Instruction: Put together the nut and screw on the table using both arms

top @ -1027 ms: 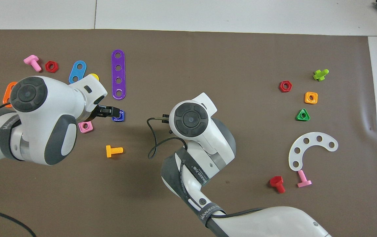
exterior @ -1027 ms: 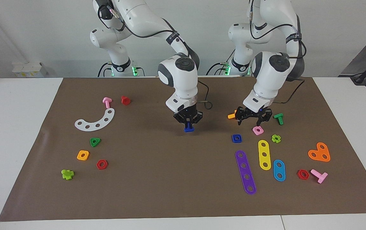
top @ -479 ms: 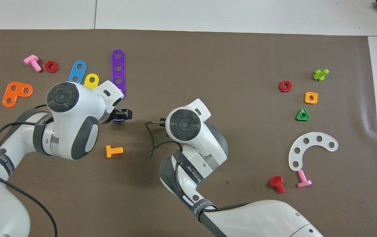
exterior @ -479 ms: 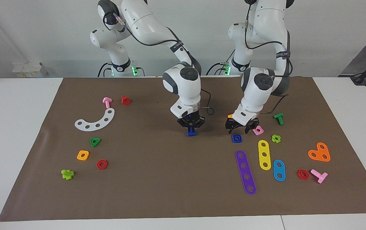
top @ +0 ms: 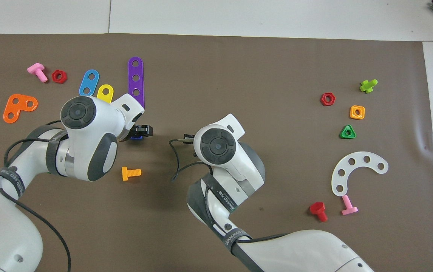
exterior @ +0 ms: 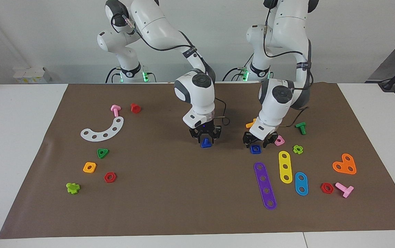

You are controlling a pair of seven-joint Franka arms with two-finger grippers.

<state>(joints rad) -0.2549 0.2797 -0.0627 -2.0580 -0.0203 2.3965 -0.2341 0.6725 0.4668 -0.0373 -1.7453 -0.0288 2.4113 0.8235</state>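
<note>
The dark-blue square nut (exterior: 255, 149) lies flat on the brown mat (exterior: 170, 206); in the overhead view only its edge (top: 136, 137) shows under the left wrist. My left gripper (exterior: 259, 141) is open and hangs low right over the nut, its fingers astride it; it also shows in the overhead view (top: 141, 131). My right gripper (exterior: 205, 138) is opening and letting go of the dark-blue screw (exterior: 205, 144) at the mat's middle. In the overhead view the right wrist (top: 216, 145) hides the screw.
A pink square nut (exterior: 279, 140) lies close beside the left gripper, and an orange screw (exterior: 251, 123) is nearer to the robots. Purple (exterior: 265, 185), yellow (exterior: 284, 166) and blue (exterior: 301, 183) strips lie farther out. Several more pieces, including a white curved strip (exterior: 102, 130), lie toward the right arm's end.
My left gripper has come down from higher up to right over the blue nut. My right gripper has sunk slightly with the screw.
</note>
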